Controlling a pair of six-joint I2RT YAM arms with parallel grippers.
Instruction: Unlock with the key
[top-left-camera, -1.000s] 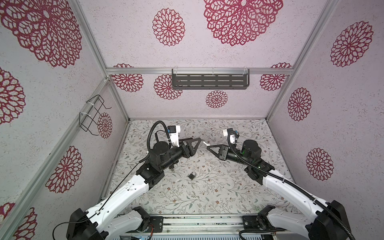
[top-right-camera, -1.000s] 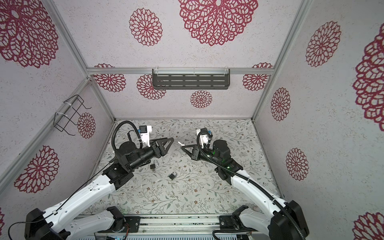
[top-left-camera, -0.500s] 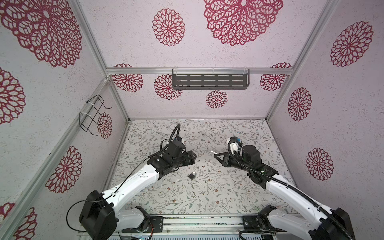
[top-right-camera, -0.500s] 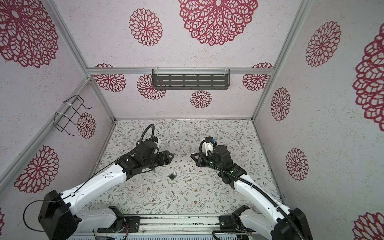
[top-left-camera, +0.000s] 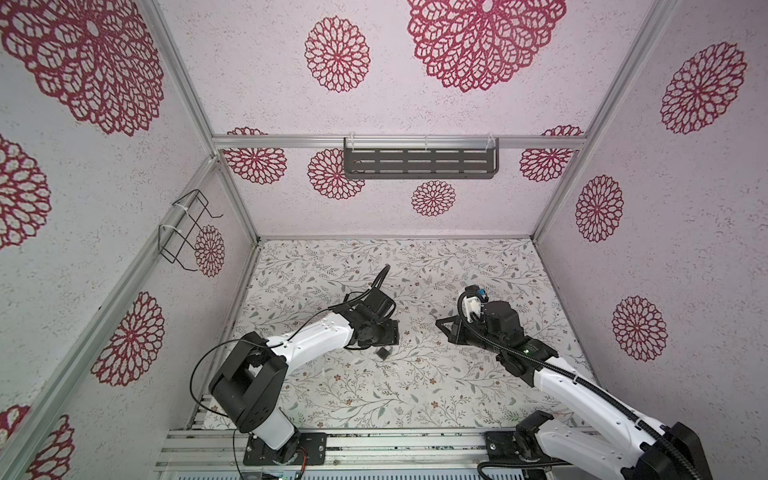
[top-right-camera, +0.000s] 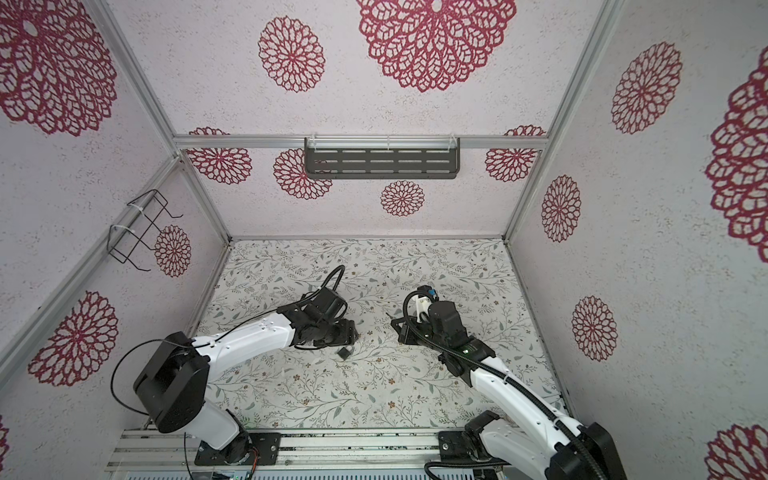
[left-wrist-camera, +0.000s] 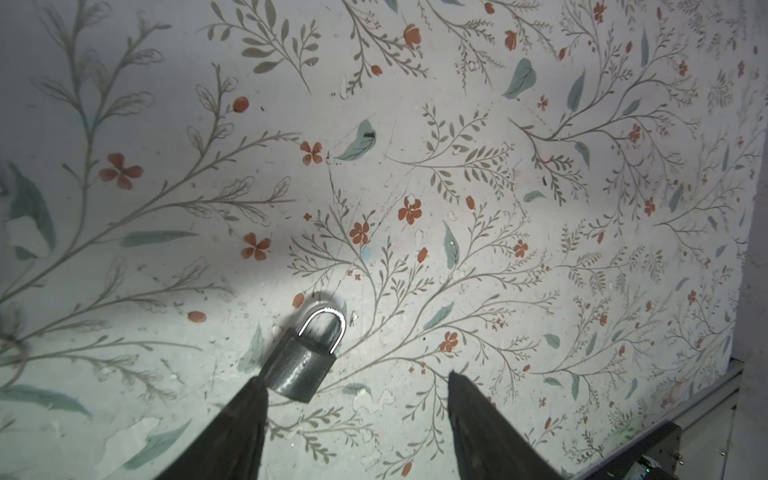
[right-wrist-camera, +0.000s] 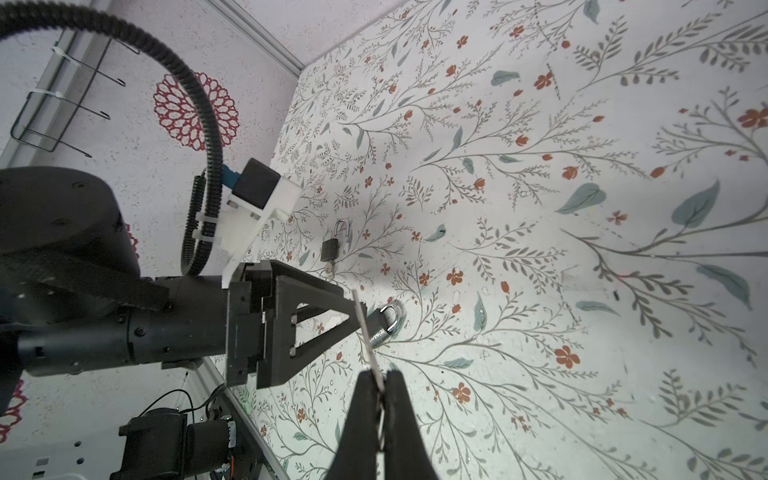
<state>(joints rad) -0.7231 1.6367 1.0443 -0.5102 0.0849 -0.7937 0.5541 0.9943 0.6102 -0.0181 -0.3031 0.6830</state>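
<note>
A small steel padlock (left-wrist-camera: 301, 361) lies flat on the flowered table, its shackle closed; it shows as a dark speck in both top views (top-left-camera: 384, 352) (top-right-camera: 344, 352). My left gripper (left-wrist-camera: 355, 378) hangs just over it, open. One fingertip (left-wrist-camera: 257, 382) is at the lock's body and the other stands well clear. My right gripper (right-wrist-camera: 379, 374) is shut on the key (right-wrist-camera: 365, 332), a thin silver blade sticking out past the tips. It points toward the padlock (right-wrist-camera: 384, 322) from a short way to the right (top-left-camera: 438, 322).
A second, darker padlock (right-wrist-camera: 332, 246) lies farther toward the left wall, hidden under the left arm in both top views. A slotted shelf (top-left-camera: 419, 163) hangs on the back wall and a wire rack (top-left-camera: 187, 230) on the left wall. The metal rail (top-left-camera: 374, 449) runs along the front.
Both arms have come down from a raised pose. The left gripper swung down over the padlock. The right gripper sank lower, still holding the key.
</note>
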